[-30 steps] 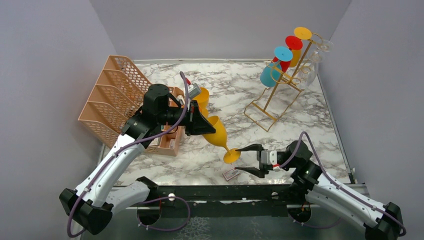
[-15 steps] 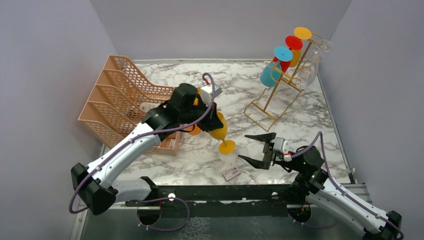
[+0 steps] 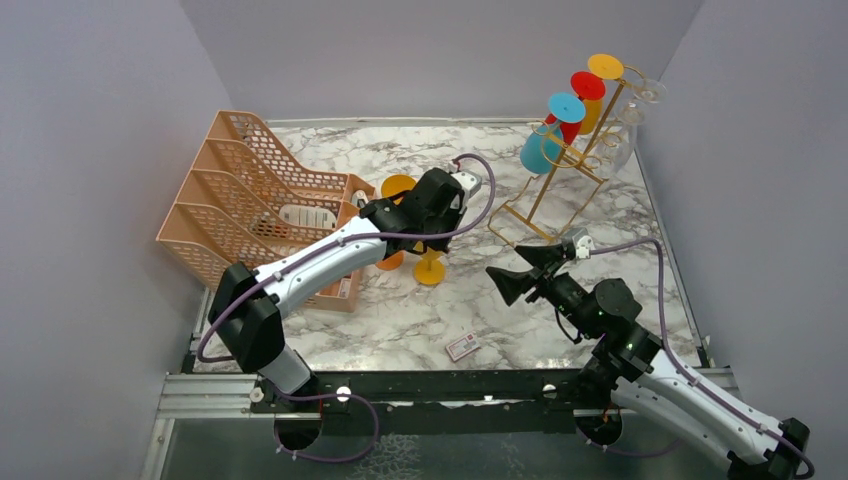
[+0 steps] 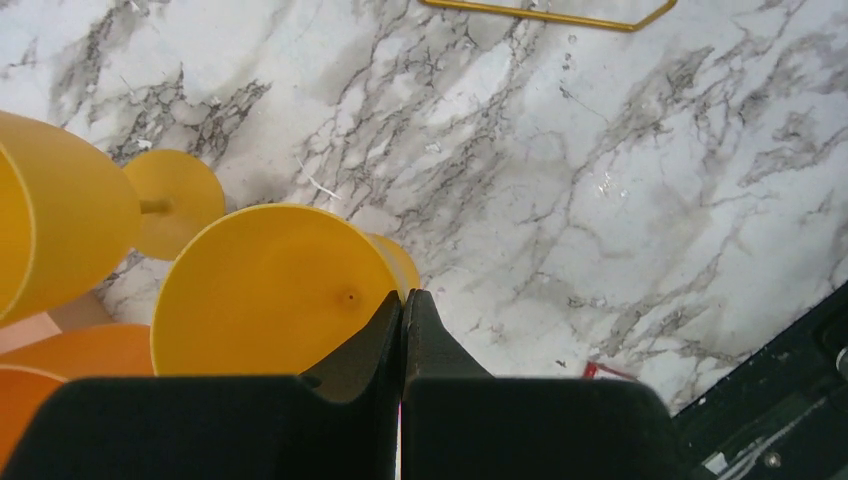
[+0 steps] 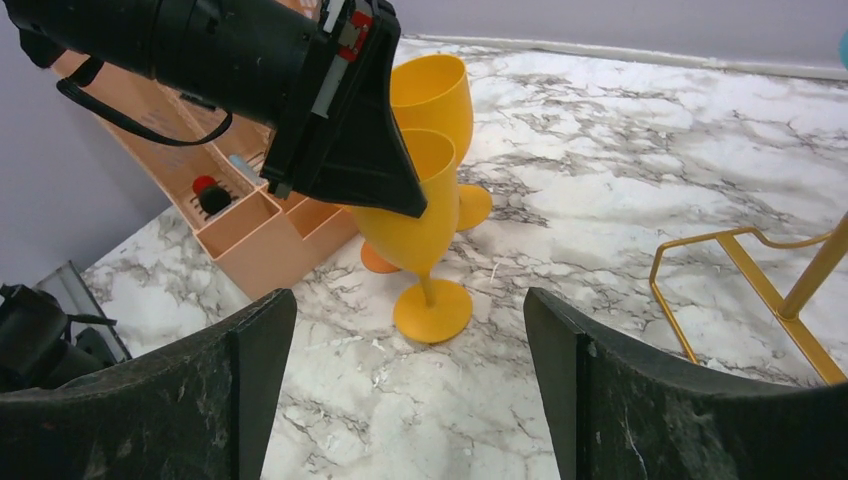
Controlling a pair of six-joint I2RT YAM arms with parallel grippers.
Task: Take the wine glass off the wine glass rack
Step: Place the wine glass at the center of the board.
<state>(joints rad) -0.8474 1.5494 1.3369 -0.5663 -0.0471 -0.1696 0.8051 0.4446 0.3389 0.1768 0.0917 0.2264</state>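
Left claw (image 5: 404,205): closed narrow on the rim of the yellow wine glass (image 5: 405,240), pinching the bowl wall between the two fingers. The wrist view confirms the fingers meet at the rim edge.

Key relation: the glass hangs directly below the left claw. Its long axis, the stem, runs close to vertical, with the foot lowermost at the desk (image 3: 600,250). The glass is already off the wine glass rack (image 3: 545,190) and well apart from it. Judgement: the next action is a release, which requires the foot to sit flat on the desk.

Right claw (image 3: 515,272): spread wide and holding nothing. It points toward the glass but does not touch it. The rack stands beyond this claw on its right side. The right arm is the nearer arm to the rack.

Adjacent items: a second yellow glass (image 5: 435,90) stands just behind the held one. A peach file organizer (image 5: 250,235) lies to the left of the left claw.

Limits of view:
- Contact between foot and desk cannot be confirmed; the foot is either seated or just above the surface.
- From above, the left arm covers the bowl.
- An orange disc (image 5: 378,262) is partly hidden behind the bowl.
- The right wrist view shows only the base wire and lower post of the rack.
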